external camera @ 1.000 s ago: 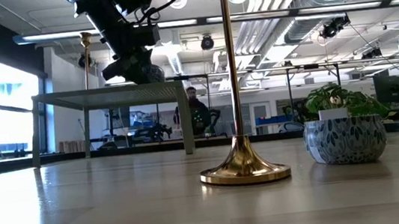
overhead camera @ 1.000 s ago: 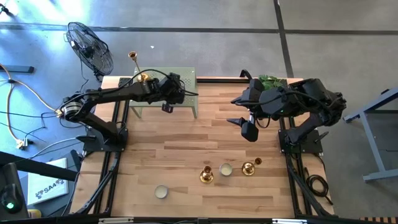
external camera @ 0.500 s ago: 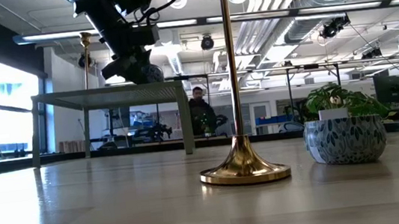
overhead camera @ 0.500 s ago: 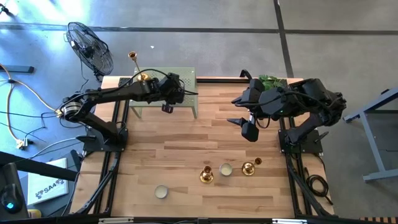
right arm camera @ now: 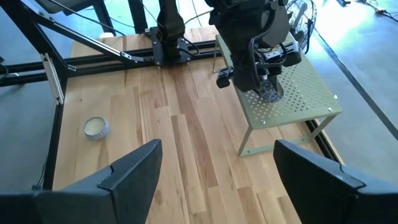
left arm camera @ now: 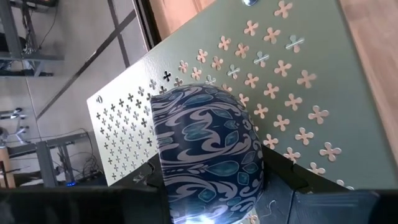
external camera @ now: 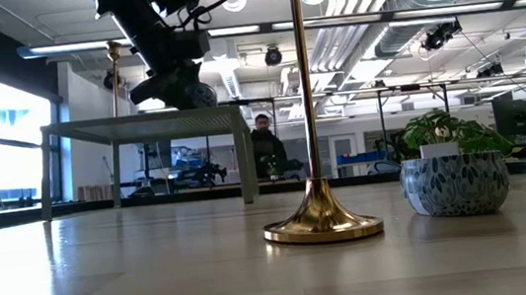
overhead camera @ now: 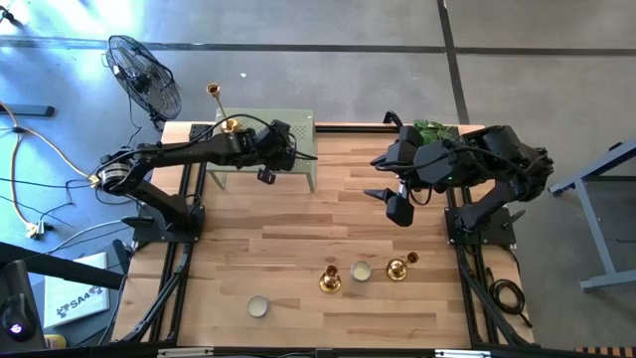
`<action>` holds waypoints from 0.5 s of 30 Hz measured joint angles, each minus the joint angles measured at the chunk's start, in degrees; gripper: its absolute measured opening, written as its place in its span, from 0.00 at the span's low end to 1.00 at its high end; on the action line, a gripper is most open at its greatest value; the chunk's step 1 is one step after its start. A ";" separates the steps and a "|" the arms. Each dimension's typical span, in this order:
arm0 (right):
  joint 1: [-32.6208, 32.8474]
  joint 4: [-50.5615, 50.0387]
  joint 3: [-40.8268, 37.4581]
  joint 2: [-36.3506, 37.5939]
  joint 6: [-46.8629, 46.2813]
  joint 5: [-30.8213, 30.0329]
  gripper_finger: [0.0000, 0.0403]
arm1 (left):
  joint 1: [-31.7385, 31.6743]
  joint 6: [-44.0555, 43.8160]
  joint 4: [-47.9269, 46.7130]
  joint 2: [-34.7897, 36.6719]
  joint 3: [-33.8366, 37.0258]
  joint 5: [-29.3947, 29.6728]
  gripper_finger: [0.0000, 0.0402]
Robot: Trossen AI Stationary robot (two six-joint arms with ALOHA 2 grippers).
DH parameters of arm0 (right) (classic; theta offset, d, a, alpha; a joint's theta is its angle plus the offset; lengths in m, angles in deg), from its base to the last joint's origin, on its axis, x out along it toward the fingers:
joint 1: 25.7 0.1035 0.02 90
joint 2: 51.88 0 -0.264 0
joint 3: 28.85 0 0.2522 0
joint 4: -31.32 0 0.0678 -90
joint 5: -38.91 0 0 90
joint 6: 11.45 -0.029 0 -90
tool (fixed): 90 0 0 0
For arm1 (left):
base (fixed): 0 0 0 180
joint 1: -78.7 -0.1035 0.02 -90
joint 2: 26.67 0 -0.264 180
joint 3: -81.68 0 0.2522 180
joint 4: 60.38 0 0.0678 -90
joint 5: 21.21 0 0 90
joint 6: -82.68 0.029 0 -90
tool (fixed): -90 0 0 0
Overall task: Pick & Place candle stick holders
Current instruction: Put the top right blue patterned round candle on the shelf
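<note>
From above: hovering the left gripper (overhead camera: 266, 171) just over the front edge of the green stand (overhead camera: 298, 124), part open around a blue patterned vessel. Standing one tall candlestick (overhead camera: 227, 123) at the stand's far left corner, seemingly already placed. Leaving two more candlesticks (overhead camera: 329, 279) (overhead camera: 397, 268) well away from the stand on the near part of the table, a pale round cup (overhead camera: 361, 270) between them. Hanging the right gripper (overhead camera: 397, 205) well to the right of the stand, waiting.

At table height: holding the left gripper (external camera: 182, 92) just above the stand's top (external camera: 142, 128); showing one table candlestick (external camera: 308, 113) upright, far nearer the camera than the stand.

Left wrist: grasping a blue patterned vessel (left arm camera: 208, 149) between the fingers, directly over the stand's perforated top (left arm camera: 298, 81).

Right wrist: spreading the right gripper (right arm camera: 217, 174) wide, grasping nothing; showing the left gripper (right arm camera: 268, 87) over the stand (right arm camera: 305, 93).

Judging the step: apparently handling the blue vessel at the stand, with two candlesticks not yet moved. Next, probably: settling or clearing that vessel, then reaching away from the stand for a candlestick, pinching the thin stem and keeping it upright.
</note>
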 joint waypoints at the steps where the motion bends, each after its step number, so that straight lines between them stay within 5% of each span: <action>1: 0.00 0.00 0.00 0.00 0.00 0.01 0.75 | -0.02 -0.01 0.01 0.00 0.00 0.00 0.37; 15: 0.00 -0.43 0.00 0.00 0.33 0.00 0.75 | 0.00 0.56 -0.13 0.00 0.02 1.13 0.37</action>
